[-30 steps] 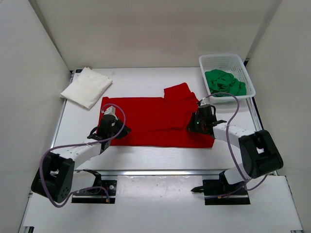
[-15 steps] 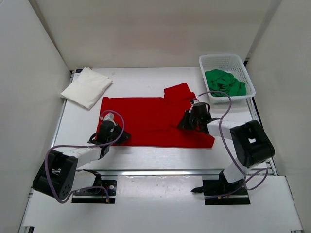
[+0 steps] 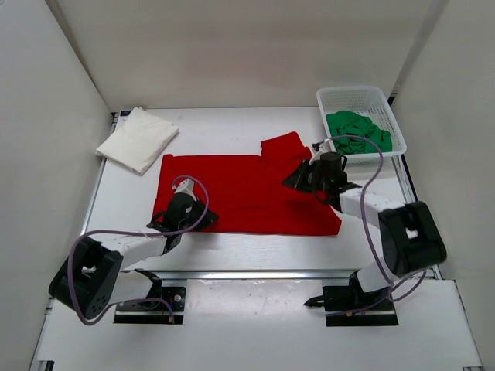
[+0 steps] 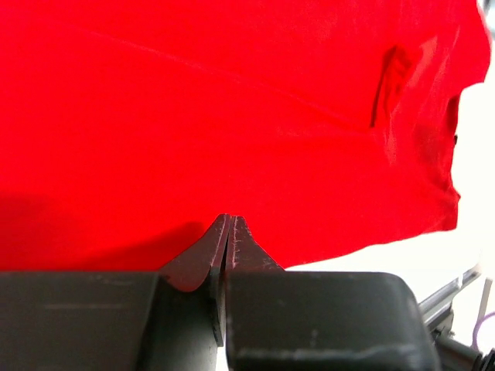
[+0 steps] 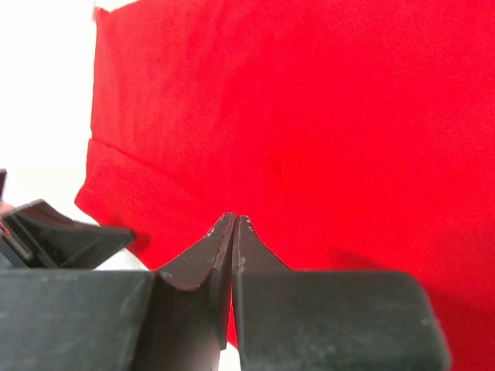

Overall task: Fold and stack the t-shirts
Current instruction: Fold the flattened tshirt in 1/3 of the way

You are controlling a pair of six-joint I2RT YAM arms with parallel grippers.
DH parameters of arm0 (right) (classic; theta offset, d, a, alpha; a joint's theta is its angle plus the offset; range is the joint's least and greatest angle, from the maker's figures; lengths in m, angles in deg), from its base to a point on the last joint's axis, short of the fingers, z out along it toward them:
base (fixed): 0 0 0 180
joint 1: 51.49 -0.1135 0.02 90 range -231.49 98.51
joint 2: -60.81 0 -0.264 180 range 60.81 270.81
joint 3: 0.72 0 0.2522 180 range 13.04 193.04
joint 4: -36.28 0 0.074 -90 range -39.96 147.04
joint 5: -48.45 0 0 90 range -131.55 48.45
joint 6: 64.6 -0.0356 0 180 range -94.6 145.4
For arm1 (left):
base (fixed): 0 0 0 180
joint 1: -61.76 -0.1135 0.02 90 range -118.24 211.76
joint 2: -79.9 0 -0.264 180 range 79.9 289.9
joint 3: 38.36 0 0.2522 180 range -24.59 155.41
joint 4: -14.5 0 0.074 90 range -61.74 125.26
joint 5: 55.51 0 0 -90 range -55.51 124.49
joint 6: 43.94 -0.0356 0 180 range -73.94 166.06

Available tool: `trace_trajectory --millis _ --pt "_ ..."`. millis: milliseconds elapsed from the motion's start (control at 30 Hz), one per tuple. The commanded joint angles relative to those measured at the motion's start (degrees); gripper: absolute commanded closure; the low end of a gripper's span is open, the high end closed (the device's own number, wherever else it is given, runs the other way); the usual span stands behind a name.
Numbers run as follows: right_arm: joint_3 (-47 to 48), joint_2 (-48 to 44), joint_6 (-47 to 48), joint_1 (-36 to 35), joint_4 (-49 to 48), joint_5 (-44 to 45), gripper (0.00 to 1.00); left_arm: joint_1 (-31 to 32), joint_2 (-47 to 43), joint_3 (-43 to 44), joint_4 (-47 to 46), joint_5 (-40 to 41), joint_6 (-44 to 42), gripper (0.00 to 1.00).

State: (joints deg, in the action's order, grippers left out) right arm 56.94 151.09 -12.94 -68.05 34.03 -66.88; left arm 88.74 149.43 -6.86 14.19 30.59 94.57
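Left end effector (image 4: 229, 220) has slid rightward, closed and empty just above the red t-shirt (image 3: 247, 193); right end effector (image 5: 234, 218) sits clenched over it.

Top view: bright, even, diffuse light from overhead; we see no glare. The walls (image 3: 232, 46) & table (image 3: 232, 127) sit pale but not blown out, v. little texture left. Shadows soft & short, hugging the arms where they cross the red shirt (image 3: 247, 182). Sharp centre to corners; slight wide-angle splay at edges. Wrist views: red heavily saturated, folds faint; bare table clips to pure white. Bodies of left gripper (image 4: 227, 220) & right gripper (image 5: 234, 219) dark, soft-focus, v. close to lens. We note a dim shadow band on cloth just ahead of each, esp. left wrist view
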Motion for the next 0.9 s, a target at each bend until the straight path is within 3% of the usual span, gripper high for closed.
trace_trajectory --millis 0,200,600,700,767,867 --pt "-5.56 -8.08 3.72 -1.63 3.69 7.11 1.0 2.98 3.66 4.14 -1.05 1.44 -1.22 0.89" --pt "-14.88 -16.09 5.83 -2.43 11.43 16.7 1.0 1.15 7.28 4.6 -0.53 1.09 -0.79 0.91" --pt "-22.36 -22.69 6.62 0.12 23.83 16.88 1.0 -0.52 -7.56 -6.66 7.28 -0.4 4.22 0.86" --pt "-20.09 -24.89 7.06 0.47 25.06 14.6 0.99 -1.75 -13.63 -4.82 11.15 -1.2 4.05 0.82" --pt "-16.06 -25.77 8.2 1.0 24.98 13.29 0.91 -3.5 -16.45 -0.45 12.13 -0.76 2.56 0.76" --pt "-11.84 -25.33 8.64 0.65 22.7 12.23 0.81 -7.98 -11.82 8.86 13.62 1.52 -2.71 0.7"
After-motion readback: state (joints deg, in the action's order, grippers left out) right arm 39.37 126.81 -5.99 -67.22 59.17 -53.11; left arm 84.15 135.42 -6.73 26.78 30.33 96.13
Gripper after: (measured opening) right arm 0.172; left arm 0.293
